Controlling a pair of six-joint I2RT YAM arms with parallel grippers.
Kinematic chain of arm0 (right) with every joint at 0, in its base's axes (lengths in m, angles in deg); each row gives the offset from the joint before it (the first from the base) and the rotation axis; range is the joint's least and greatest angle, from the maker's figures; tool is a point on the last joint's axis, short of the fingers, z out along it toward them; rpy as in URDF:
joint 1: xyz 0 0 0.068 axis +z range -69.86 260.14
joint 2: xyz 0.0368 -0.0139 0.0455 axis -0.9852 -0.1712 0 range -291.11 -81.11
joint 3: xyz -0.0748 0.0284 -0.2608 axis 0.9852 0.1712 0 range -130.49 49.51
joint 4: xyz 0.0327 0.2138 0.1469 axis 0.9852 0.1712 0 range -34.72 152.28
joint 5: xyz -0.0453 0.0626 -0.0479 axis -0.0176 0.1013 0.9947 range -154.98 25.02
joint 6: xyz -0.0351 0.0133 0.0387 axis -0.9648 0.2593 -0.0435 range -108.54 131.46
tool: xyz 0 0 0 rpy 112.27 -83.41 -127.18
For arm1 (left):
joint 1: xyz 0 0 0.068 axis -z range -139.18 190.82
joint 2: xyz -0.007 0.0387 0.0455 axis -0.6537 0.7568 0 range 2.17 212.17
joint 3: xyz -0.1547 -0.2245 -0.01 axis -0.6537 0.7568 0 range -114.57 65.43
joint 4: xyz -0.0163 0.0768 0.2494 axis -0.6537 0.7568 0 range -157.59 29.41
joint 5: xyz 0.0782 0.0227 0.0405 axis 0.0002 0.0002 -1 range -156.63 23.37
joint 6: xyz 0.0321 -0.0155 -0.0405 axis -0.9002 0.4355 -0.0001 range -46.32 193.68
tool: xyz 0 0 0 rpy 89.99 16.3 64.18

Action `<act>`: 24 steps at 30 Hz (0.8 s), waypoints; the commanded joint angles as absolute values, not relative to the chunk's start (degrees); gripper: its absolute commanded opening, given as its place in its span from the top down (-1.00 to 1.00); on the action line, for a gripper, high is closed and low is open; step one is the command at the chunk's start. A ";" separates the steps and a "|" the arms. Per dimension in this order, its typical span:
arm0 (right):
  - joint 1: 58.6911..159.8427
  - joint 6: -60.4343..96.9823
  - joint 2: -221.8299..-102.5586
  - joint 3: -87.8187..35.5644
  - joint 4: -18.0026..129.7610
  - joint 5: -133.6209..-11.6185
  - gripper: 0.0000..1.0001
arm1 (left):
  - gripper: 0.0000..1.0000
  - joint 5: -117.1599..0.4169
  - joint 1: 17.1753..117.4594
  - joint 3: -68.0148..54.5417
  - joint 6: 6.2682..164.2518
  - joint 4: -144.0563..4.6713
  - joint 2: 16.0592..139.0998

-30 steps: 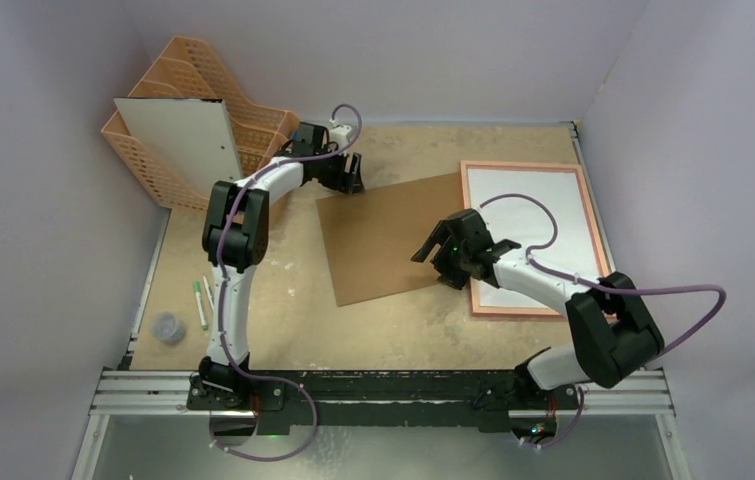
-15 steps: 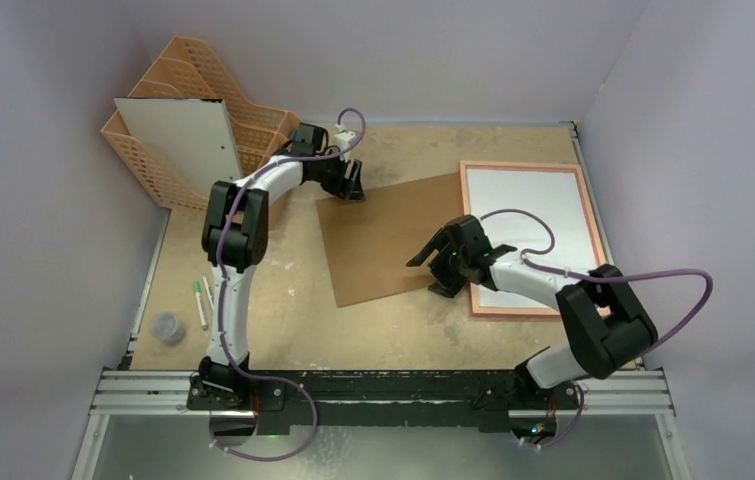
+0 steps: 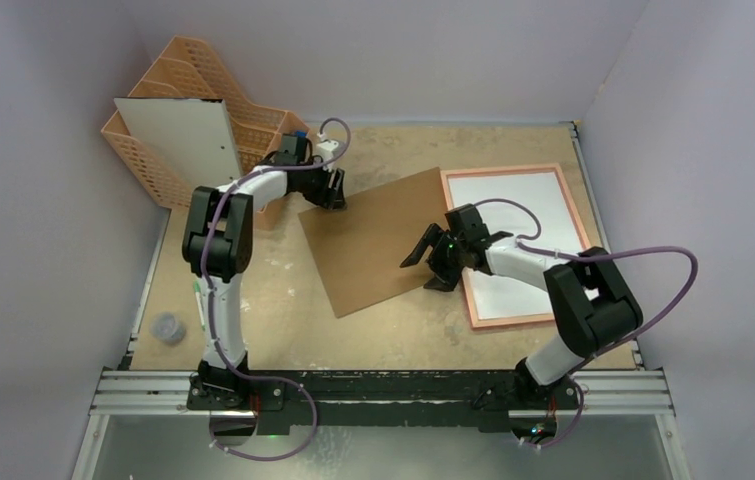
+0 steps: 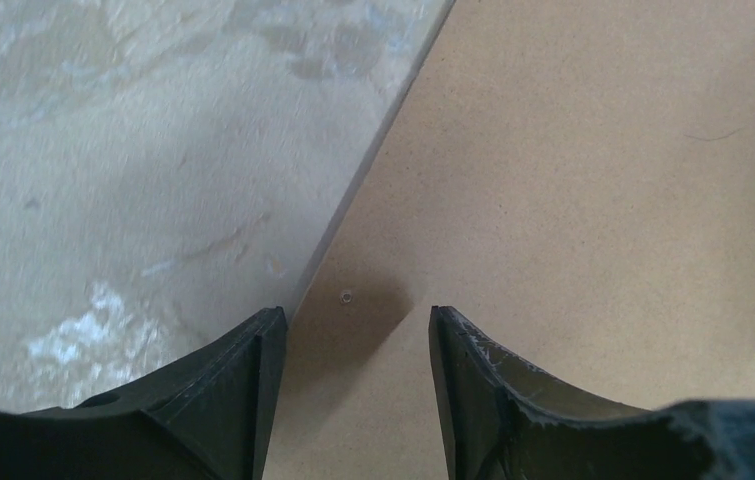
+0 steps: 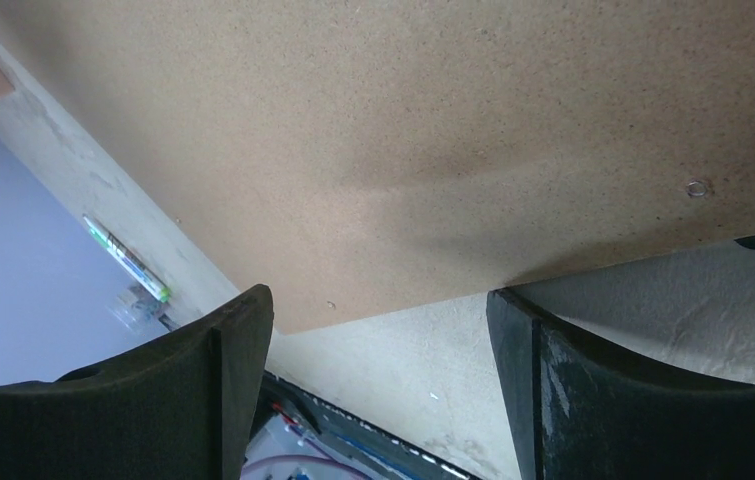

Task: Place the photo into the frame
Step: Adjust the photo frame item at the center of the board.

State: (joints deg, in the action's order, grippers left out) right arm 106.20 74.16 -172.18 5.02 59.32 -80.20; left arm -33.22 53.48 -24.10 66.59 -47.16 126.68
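The frame lies flat at the right of the table, a narrow salmon-pink border around a white inside. No picture side of the photo shows in any view. A plain brown backing board lies tilted left of the frame. My left gripper stands part shut on the board's far left corner. In the left wrist view its fingers straddle the board's edge, one over the table, one over the board. My right gripper is open at the board's right edge beside the frame, with the board's near edge at its fingertips.
An orange plastic organiser stands at the back left with a white panel leaning in it. Pens and a small clear cup lie near the left edge. Walls close in on three sides.
The board has slid and turned to the left with my left gripper on its corner. The frame has shifted left and tilted slightly. My right gripper has moved a little left. Left jaws have narrowed.
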 commanded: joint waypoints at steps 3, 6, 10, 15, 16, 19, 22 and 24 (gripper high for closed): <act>102.43 61.69 -178.36 1.14 46.99 -77.48 -0.61 | -0.09 -31.05 57.51 -13.08 77.98 -38.41 124.43; 101.67 58.37 -180.54 -1.17 47.04 -77.75 -0.61 | -0.08 -32.51 58.09 -10.34 79.94 -39.64 123.56; 100.57 54.87 -182.89 -3.66 46.80 -77.68 -0.61 | -0.08 -34.17 58.67 -6.98 82.85 -41.73 121.95; 99.83 51.24 -185.92 -7.14 46.30 -79.23 -0.61 | -0.09 -35.76 59.57 -3.76 86.46 -43.86 120.43; 99.63 50.72 -186.61 -7.85 46.20 -79.75 -0.61 | -0.09 -36.38 59.69 -3.21 87.14 -44.12 120.25; 99.33 48.99 -188.94 -10.19 46.27 -80.82 -0.61 | -0.09 -38.25 60.05 -1.59 88.67 -44.64 120.02; 98.91 47.68 -191.19 -12.53 46.56 -81.30 -0.62 | -0.09 -38.32 60.38 0.70 90.46 -46.79 118.90; 98.72 46.96 -192.38 -13.71 46.84 -81.76 -0.62 | -0.09 -38.10 60.86 1.47 91.17 -47.55 117.96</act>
State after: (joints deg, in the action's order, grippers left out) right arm 96.54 50.31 -187.04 -11.99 52.02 -78.91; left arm -50.43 54.18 -4.59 82.32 -60.74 114.94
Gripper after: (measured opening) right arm 0.808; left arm 0.546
